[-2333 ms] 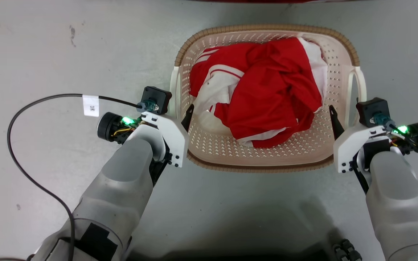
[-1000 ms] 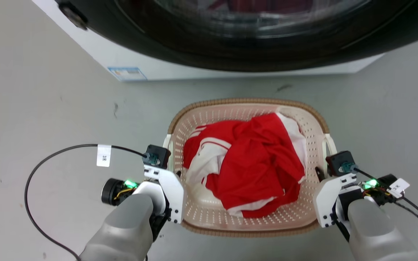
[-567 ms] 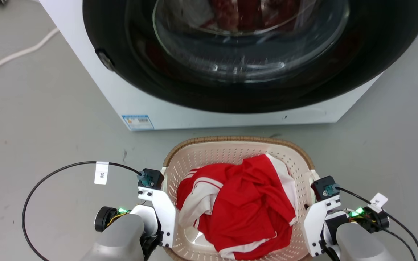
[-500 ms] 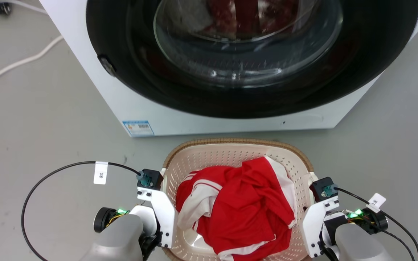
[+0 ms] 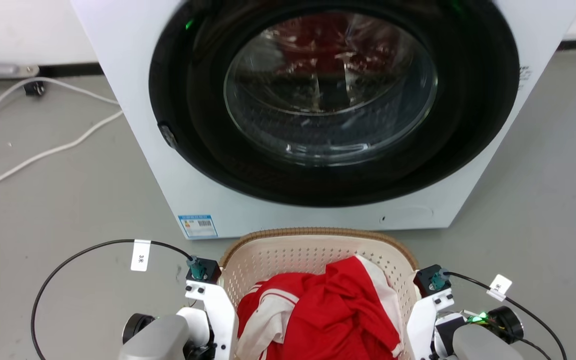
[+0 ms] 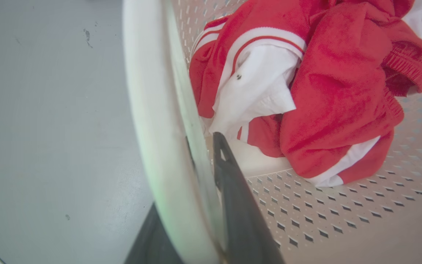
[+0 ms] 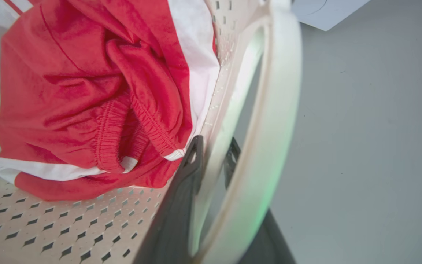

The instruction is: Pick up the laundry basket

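Note:
The laundry basket [image 5: 318, 233] is cream with perforated walls and a brown woven-look rim, and sits at the bottom centre of the head view. Red and white clothes [image 5: 328, 310] lie inside it. My left gripper [image 6: 202, 143] is shut on the basket's left wall by the white handle [image 6: 148, 110], one finger inside and one outside. On the opposite side, my right gripper [image 7: 214, 145] clamps the right wall beside the other white handle [image 7: 277, 110] in the same way. In the head view the white gripper mounts flank the basket and the fingertips are hidden.
A white front-loading washer [image 5: 138, 125] with a dark round glass door stands straight ahead, just past the basket's far rim. White cables [image 5: 43, 150] trail over the grey floor at the left. Black cables loop from both wrists.
The head camera has swung upward, bringing more of the washer's door into the picture and pushing the basket toward the bottom edge. Both grippers keep their places on the basket's sides.

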Robot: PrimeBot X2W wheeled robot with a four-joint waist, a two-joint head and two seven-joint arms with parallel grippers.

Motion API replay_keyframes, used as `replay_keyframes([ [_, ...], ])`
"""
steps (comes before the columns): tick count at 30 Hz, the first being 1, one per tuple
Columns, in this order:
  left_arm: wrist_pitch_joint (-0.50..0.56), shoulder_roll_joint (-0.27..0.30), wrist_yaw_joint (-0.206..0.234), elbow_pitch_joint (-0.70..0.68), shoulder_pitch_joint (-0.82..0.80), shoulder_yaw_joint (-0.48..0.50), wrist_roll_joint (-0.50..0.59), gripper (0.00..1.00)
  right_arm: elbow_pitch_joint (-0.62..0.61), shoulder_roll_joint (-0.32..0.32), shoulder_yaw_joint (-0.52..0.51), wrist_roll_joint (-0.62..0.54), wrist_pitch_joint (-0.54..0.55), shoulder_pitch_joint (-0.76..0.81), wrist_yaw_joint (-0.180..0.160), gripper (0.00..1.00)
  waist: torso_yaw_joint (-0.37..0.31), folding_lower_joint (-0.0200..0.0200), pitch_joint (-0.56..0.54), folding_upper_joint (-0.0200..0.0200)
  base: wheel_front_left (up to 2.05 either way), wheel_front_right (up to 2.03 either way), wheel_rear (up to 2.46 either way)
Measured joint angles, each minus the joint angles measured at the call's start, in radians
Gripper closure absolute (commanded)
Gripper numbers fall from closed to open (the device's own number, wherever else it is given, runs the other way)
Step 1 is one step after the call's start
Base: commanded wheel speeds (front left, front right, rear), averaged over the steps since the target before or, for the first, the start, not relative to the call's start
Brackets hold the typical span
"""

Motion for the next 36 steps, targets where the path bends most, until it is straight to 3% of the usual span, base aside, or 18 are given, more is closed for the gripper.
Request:
replay_keyframes([
  [12, 0.059, 0.018, 0.0, -0.001, 0.008, -0.055, -0.061, 1.0, -0.014, -0.004, 0.134, 0.138, 0.075, 0.005, 0.0, 1.0, 0.002, 0.0001, -0.081, 0.0, 0.0, 0.0, 0.0],
  [36, 0.101, 0.024, 0.0, 0.002, 0.003, -0.126, -0.145, 1.0, -0.051, -0.047, 0.337, 0.347, 0.146, 0.001, -0.001, 1.0, -0.001, 0.0002, -0.115, 0.0, 0.0, 0.0, 0.0],
])
